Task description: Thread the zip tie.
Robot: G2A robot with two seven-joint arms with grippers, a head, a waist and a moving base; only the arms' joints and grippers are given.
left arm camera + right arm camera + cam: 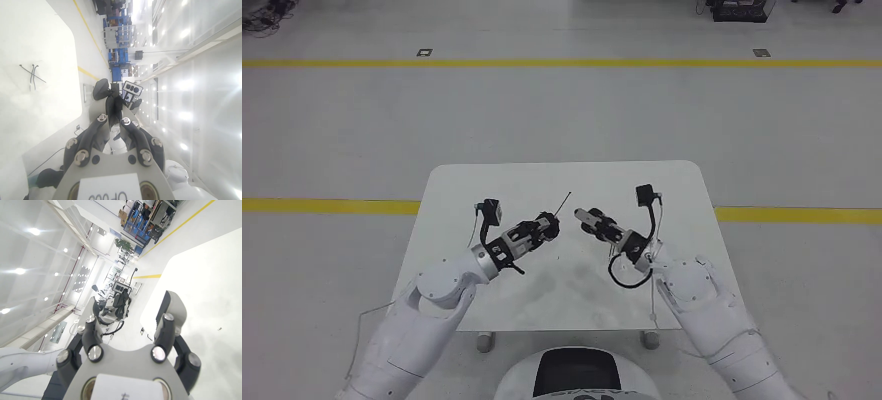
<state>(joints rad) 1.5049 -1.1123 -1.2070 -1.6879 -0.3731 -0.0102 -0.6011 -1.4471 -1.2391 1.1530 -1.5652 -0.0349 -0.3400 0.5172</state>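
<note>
A thin black zip tie (563, 204) sticks up and away from my left gripper (549, 227), which is shut on its lower end above the middle of the white table (642, 185). In the left wrist view the two dark pads (110, 102) are pressed together. My right gripper (581, 214) hovers just to the right of the tie, a small gap away, and is open with nothing between its fingers (171, 306). The right wrist view shows the left gripper (121, 301) farther off, with the tie (133, 276) standing up from it.
Several loose black zip ties (32, 75) lie crossed on the table in the left wrist view. A tiny dark speck (219, 329) lies on the tabletop near the right gripper. The table's rounded far corners and yellow floor lines (332, 205) lie beyond.
</note>
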